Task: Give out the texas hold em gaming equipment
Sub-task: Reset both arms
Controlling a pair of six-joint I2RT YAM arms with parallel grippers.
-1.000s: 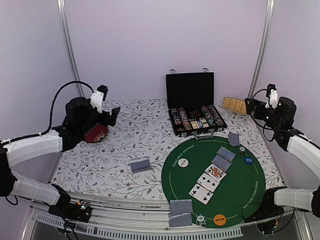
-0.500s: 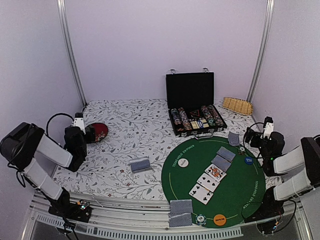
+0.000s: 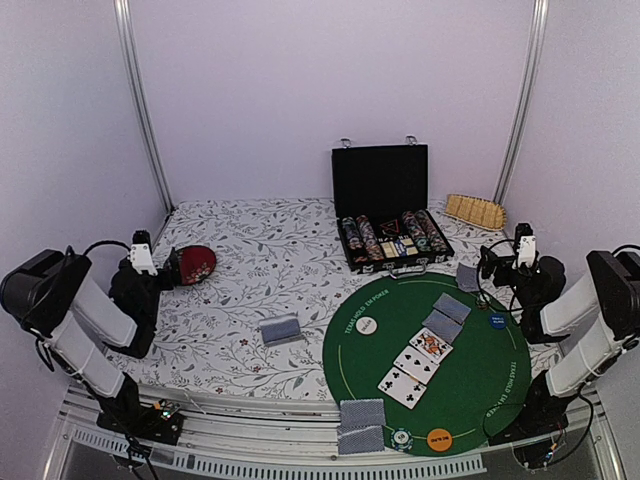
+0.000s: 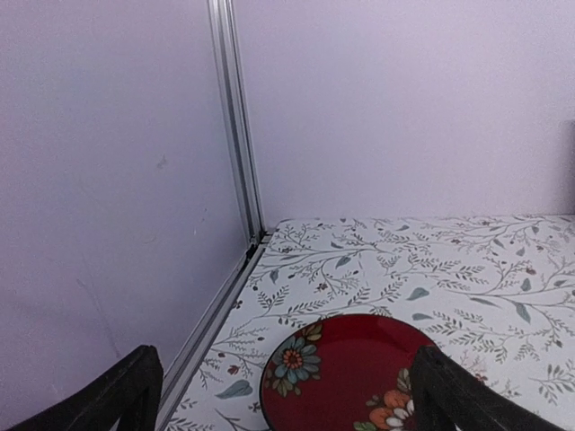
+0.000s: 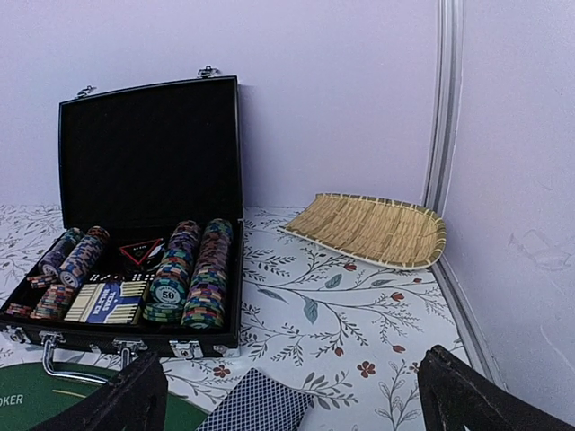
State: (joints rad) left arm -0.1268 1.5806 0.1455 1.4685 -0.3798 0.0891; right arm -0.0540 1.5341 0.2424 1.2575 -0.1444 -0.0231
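Through my left wrist camera, the bottom edge cuts my left gripper (image 4: 284, 386) down to two dark finger stubs and slices off the near part of the red plate (image 4: 346, 368). My right gripper (image 5: 289, 391) is clipped the same way. Between its stubs a playing card (image 5: 256, 406) shows only its far corner, and the green mat (image 5: 22, 395) is a mere sliver. From above, the chips (image 3: 395, 238) are too small to count, the lettering on the white disc (image 3: 367, 325) is unreadable, and my left gripper hides part of the plate.
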